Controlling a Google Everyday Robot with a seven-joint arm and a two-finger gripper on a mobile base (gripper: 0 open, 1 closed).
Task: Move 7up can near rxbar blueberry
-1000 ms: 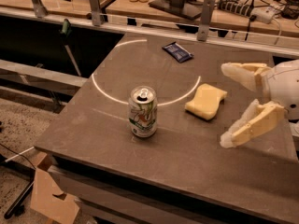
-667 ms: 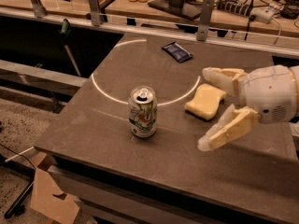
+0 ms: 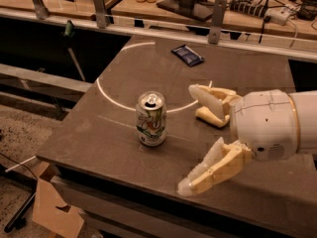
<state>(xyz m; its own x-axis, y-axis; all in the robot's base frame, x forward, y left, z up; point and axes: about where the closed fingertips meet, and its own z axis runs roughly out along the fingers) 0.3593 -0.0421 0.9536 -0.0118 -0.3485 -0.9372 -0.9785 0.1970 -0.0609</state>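
Note:
The 7up can point(image 3: 151, 119) stands upright near the front left of the dark table point(image 3: 119, 83), white and green with a silver top. The rxbar blueberry point(image 3: 187, 54) lies flat in its dark blue wrapper at the far middle of the table. My gripper point(image 3: 194, 139) is open, its two pale fingers spread wide, a short way right of the can and apart from it. It holds nothing.
A yellow sponge point(image 3: 212, 114) lies right of the can, mostly hidden behind my upper finger. A white arc is drawn on the table. A rail with posts and a bench with cables run along the back. A cardboard box point(image 3: 54, 209) sits on the floor, front left.
My gripper has moved left towards the can and now covers most of the sponge. The can and the bar have not moved.

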